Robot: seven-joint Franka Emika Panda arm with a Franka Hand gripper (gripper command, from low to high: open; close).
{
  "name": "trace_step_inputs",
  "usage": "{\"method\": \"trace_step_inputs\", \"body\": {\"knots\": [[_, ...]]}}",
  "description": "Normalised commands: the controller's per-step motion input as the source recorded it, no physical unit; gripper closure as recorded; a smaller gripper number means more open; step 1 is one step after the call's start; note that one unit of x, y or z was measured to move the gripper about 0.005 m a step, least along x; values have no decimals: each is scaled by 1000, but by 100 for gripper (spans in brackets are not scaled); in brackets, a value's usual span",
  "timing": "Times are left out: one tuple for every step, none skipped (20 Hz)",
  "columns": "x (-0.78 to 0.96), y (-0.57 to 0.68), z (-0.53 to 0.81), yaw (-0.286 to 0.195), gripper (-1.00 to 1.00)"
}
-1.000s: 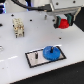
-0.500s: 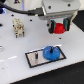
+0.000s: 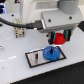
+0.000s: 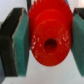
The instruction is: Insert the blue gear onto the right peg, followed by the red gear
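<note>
Red gear (image 4: 46, 36) pinched between the fingers (image 4: 19, 44), held in the air just above the blue gear (image 3: 51, 52). Blue gear sits on the black-framed grey plate (image 3: 33, 58), at the plate's end toward the exterior view's right. Plate lies on the white worktop (image 3: 70, 67).

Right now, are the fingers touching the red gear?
Touching. In the wrist view the red gear sits between the two fingers, and its smooth hub presses against both pads with no gap showing.
</note>
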Motion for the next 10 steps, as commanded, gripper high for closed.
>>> {"method": "trace_step_inputs", "body": {"knots": [[373, -192, -80, 0, 100], [337, -185, -90, 0, 100], [278, -156, -94, 0, 100], [242, -129, -98, 0, 100], [206, -95, -105, 0, 100], [170, -69, -103, 0, 100], [131, -70, -103, 0, 100], [136, -49, -35, 0, 100], [65, -56, -68, 0, 100], [41, -30, -42, 0, 100]]}}
